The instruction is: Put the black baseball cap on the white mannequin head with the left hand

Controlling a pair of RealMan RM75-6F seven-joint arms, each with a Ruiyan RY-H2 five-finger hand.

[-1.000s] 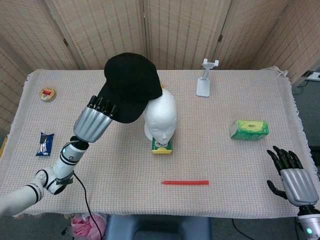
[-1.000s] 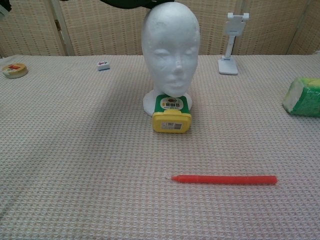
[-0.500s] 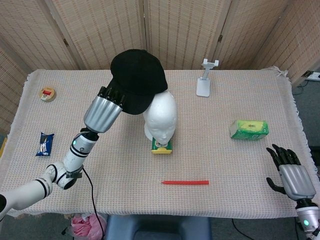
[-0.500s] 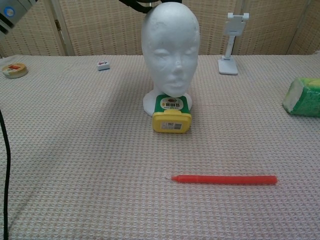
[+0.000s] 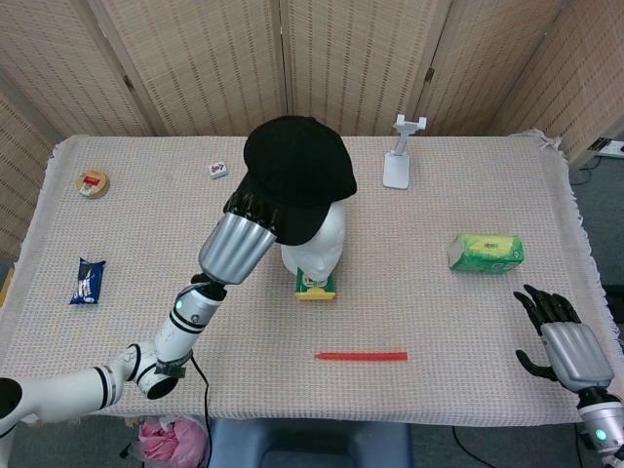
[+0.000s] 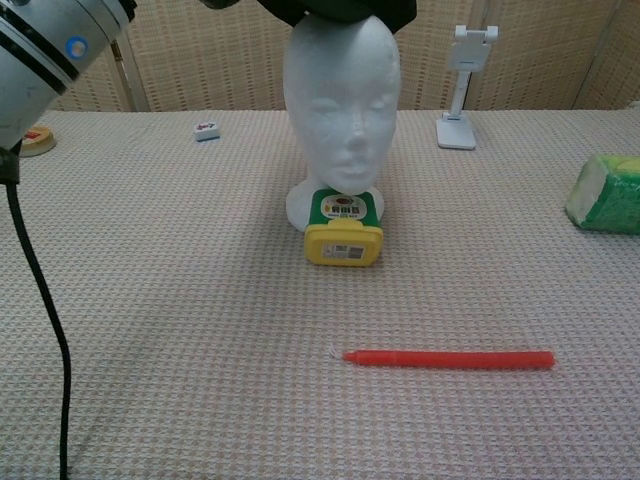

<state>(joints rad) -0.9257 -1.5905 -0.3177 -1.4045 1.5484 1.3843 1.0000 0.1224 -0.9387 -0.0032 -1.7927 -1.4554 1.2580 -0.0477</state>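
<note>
Since approx. 1 s ago, the black baseball cap (image 5: 298, 174) has been carried rightward and is now seen over the crown of the white mannequin head (image 5: 318, 237); whether it is seated cannot be told. It is gripped at its near-left edge by the left hand (image 5: 240, 242), fingertips hidden under the fabric. In chest view only the cap's lower edge is visible, rest cut off by the top of frame.

Just below the mannequin head, touching its base, a yellow-and-green container (image 6: 343, 231) is seen; its label print is too small to read. Farther front, a red candle (image 5: 361, 356) is lying. Left of the hand, well apart: a dark blue packet (image 5: 88, 281), a tape roll (image 5: 93, 183), a small tile (image 5: 216, 171) w/ unreadable marking. Right: a white phone stand (image 5: 402, 154), a green tissue pack (image 5: 486, 252). The right hand (image 5: 568, 339) is held at the table's near-right edge, empty, fingers apart.
</note>
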